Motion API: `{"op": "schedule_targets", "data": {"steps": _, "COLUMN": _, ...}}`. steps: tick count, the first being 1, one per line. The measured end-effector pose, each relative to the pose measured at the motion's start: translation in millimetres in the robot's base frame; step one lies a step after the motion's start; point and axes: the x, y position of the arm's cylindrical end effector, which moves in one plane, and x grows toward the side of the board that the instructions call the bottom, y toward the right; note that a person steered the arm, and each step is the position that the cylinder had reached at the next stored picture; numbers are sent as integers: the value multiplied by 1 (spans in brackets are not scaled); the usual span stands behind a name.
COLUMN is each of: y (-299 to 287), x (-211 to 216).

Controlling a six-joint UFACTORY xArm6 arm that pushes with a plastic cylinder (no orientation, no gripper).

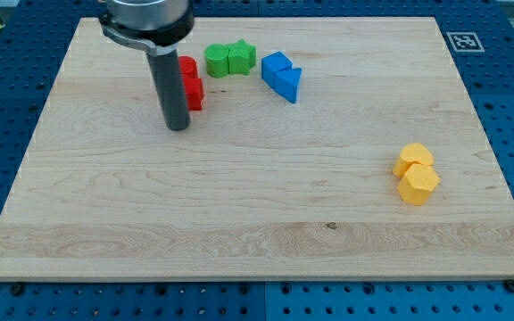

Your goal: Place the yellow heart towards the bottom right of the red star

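Observation:
My tip (178, 127) rests on the board at the upper left. Two red blocks sit just to its right, an upper one (188, 67) and a lower one (194, 93). The rod hides their left sides, so I cannot tell which is the star. The lower red block is next to the rod, and I cannot tell if they touch. The yellow heart (413, 159) lies far away at the view's right, touching a yellow hexagon (418, 185) just below it. The tip is far from both yellow blocks.
A round green block (216, 61) and a green star (242, 56) sit side by side near the top, right of the red blocks. A blue cube (275, 65) and a blue triangle (289, 84) sit further right. The wooden board (257, 232) lies on a blue perforated table.

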Motion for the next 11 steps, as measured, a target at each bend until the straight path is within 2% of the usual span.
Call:
{"op": "schedule_targets", "data": {"steps": 2, "y": -8, "x": -1}}
{"op": "schedule_targets", "data": {"steps": 3, "y": 9, "x": 15}}
{"op": "schedule_targets", "data": {"steps": 4, "y": 58, "x": 27}}
{"op": "schedule_targets", "data": {"steps": 7, "y": 250, "x": 28}}
{"op": "schedule_targets", "data": {"steps": 9, "y": 295, "x": -34}}
{"op": "schedule_targets", "data": {"steps": 11, "y": 262, "x": -110}}
